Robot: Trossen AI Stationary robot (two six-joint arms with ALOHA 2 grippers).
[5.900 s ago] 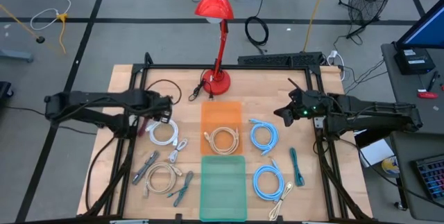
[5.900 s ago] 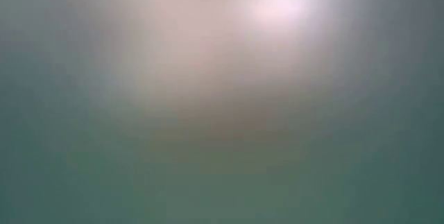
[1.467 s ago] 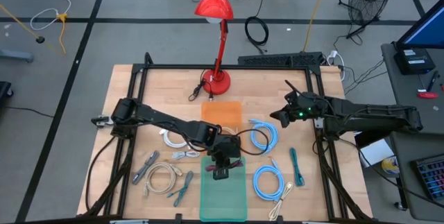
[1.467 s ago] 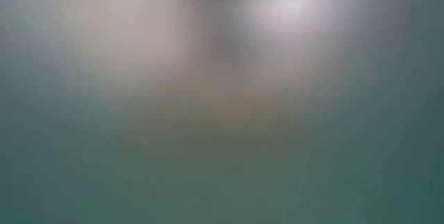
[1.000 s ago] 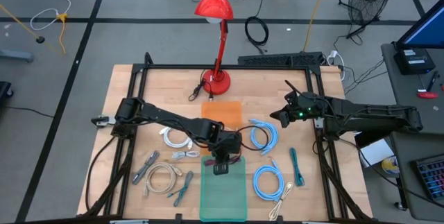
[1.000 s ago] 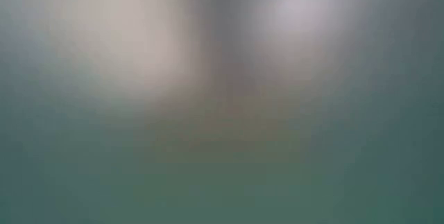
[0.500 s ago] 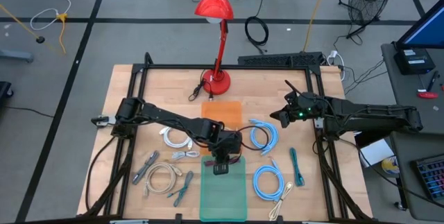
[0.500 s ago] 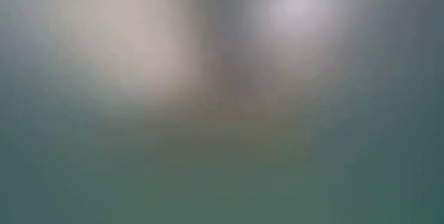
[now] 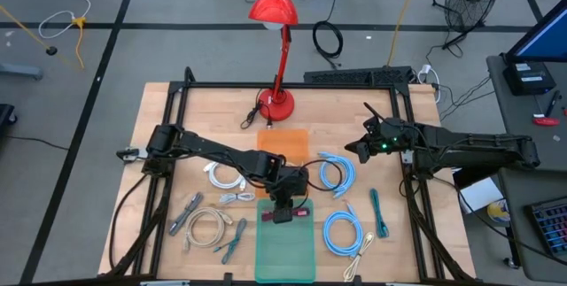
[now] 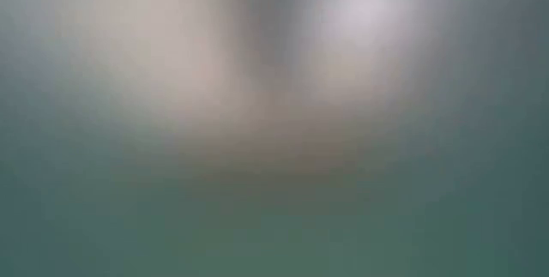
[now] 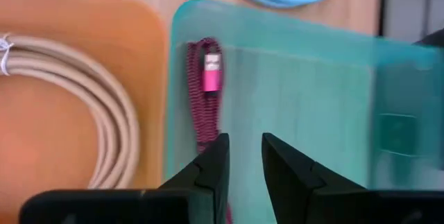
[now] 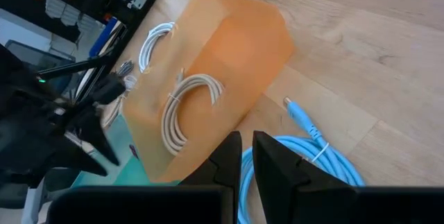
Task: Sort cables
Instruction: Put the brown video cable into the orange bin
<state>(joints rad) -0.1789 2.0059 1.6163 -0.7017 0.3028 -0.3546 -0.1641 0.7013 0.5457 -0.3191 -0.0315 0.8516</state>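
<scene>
A red-and-black braided cable (image 11: 205, 92) lies in the green tray (image 9: 285, 246), along its far end (image 9: 299, 212). My left gripper (image 9: 282, 213) hovers low over that end, slightly open (image 11: 245, 165). A beige coil (image 11: 76, 92) rests in the orange tray (image 9: 285, 140). On the wood lie two light-blue coils (image 9: 337, 173) (image 9: 345, 231), a white coil (image 9: 221, 177), a second beige coil (image 9: 205, 227) and short grey, green and white bundles. My right gripper (image 9: 361, 150) waits slightly open above the table's right side (image 12: 247, 156). The low view is a blur. My left gripper points down over the red cable's near part (image 11: 208, 137), which runs under one fingertip (image 11: 216, 156) rather than between the two. That finger does not touch the cable. The cable lies flat on the tray floor.
A red desk lamp (image 9: 282, 100) stands at the far middle with its plug on the wood. Black frame rails (image 9: 168, 144) run along both table sides. A dark green bundle (image 9: 379, 212) and a white one (image 9: 358, 261) lie near the right rail. Most of the green tray is bare.
My left gripper has moved across from the table's left side to the green tray's far end, and is still moving. The red cable now shows laid out flat on the tray under the gripper.
</scene>
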